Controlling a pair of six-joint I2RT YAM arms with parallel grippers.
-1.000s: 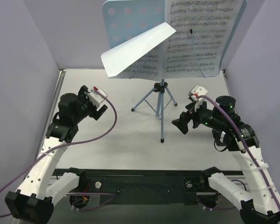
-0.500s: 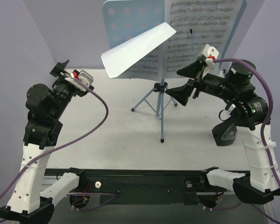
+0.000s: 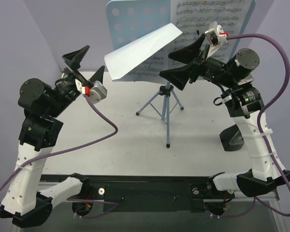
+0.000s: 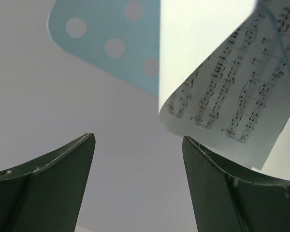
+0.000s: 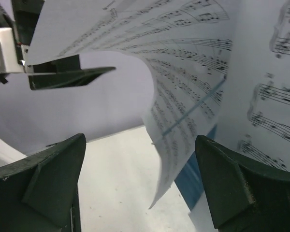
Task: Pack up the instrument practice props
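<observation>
On either side of the drooping sheet-music page [image 3: 145, 50], the left arm [image 3: 38, 113] and right arm [image 3: 244, 96] had risen, jaws wide and empty, ready to lift it.

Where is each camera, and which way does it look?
Top external: above and behind, looking down at table and music stand; left arm and right arm show.
Left wrist: on left arm, facing the drooping page; left fingers below.
Right wrist: on right arm, facing that page's printed side; right fingers below.
Shared: both wrist views catch that page.
</observation>
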